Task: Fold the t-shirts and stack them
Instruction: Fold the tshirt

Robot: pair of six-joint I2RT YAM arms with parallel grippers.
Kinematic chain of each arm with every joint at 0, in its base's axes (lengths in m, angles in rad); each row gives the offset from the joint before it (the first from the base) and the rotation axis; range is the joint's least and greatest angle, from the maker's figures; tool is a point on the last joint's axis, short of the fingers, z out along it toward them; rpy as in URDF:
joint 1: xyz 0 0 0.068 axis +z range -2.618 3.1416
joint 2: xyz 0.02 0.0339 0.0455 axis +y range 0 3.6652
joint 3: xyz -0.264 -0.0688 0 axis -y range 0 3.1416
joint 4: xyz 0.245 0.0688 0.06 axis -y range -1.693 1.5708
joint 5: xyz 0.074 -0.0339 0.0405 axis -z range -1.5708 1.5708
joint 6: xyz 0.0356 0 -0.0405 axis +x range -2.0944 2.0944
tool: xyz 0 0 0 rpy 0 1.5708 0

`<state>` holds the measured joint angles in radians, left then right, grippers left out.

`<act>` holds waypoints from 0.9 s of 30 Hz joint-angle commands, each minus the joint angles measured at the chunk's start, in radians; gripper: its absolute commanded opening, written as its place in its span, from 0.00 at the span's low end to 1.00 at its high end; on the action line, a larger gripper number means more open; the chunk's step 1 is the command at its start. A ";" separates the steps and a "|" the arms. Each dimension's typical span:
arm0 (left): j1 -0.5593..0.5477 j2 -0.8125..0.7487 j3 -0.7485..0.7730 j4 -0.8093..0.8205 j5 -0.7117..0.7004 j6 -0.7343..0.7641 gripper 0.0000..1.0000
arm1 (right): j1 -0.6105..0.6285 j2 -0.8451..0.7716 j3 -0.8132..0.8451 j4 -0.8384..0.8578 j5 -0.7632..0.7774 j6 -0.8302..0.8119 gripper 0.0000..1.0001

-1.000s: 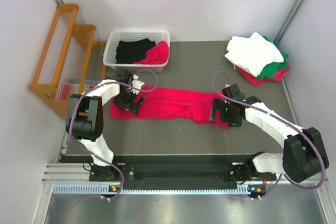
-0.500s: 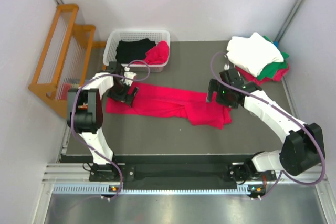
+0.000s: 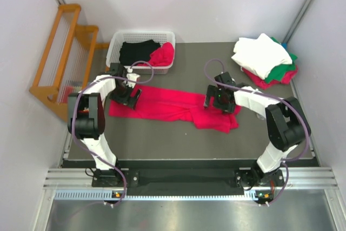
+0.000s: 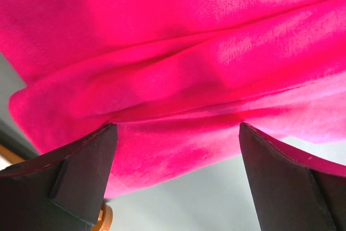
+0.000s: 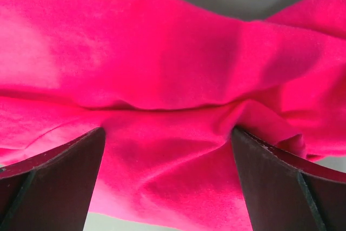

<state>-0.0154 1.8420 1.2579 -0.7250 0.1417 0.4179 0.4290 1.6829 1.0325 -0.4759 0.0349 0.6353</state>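
Observation:
A crimson t-shirt (image 3: 173, 106) lies on the dark table as a long folded strip, bunched at its right end. My left gripper (image 3: 125, 97) is low over the strip's left end. In the left wrist view it (image 4: 177, 128) is open, with the shirt's rumpled edge (image 4: 173, 68) between the fingers (image 4: 81, 177). My right gripper (image 3: 219, 100) is over the strip's far edge near the right end. It (image 5: 167, 131) is open above folds of the red cloth (image 5: 162, 63). A stack of folded tees, white (image 3: 262, 52) over green (image 3: 284, 71) over red (image 3: 265, 82), sits back right.
A white lattice basket (image 3: 114, 52) at the back left holds a black tee (image 3: 138, 51) and a red tee (image 3: 162, 55). An orange wooden rack (image 3: 59, 52) stands left of the table. White walls close the table in at the back and right.
My right gripper has moved back and left from the shirt's right end to its far edge. My left gripper shifted slightly back and left, and the strip's left end moved with it.

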 commanded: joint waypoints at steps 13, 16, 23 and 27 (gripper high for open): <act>0.008 -0.158 -0.038 -0.021 -0.008 0.047 0.99 | -0.151 0.130 0.122 0.008 0.088 -0.031 1.00; 0.008 -0.181 -0.048 -0.025 -0.011 0.058 0.99 | -0.188 0.194 0.205 -0.007 0.079 -0.039 1.00; 0.008 -0.187 -0.051 -0.024 -0.007 0.052 0.99 | -0.190 0.288 0.350 -0.049 0.051 -0.052 1.00; 0.008 -0.188 -0.052 -0.030 0.004 0.048 0.99 | -0.171 0.293 0.403 -0.095 0.086 -0.088 1.00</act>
<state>-0.0139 1.6913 1.2171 -0.7341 0.1337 0.4591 0.2527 1.9400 1.3693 -0.5804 0.0612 0.6006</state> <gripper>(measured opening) 0.991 0.996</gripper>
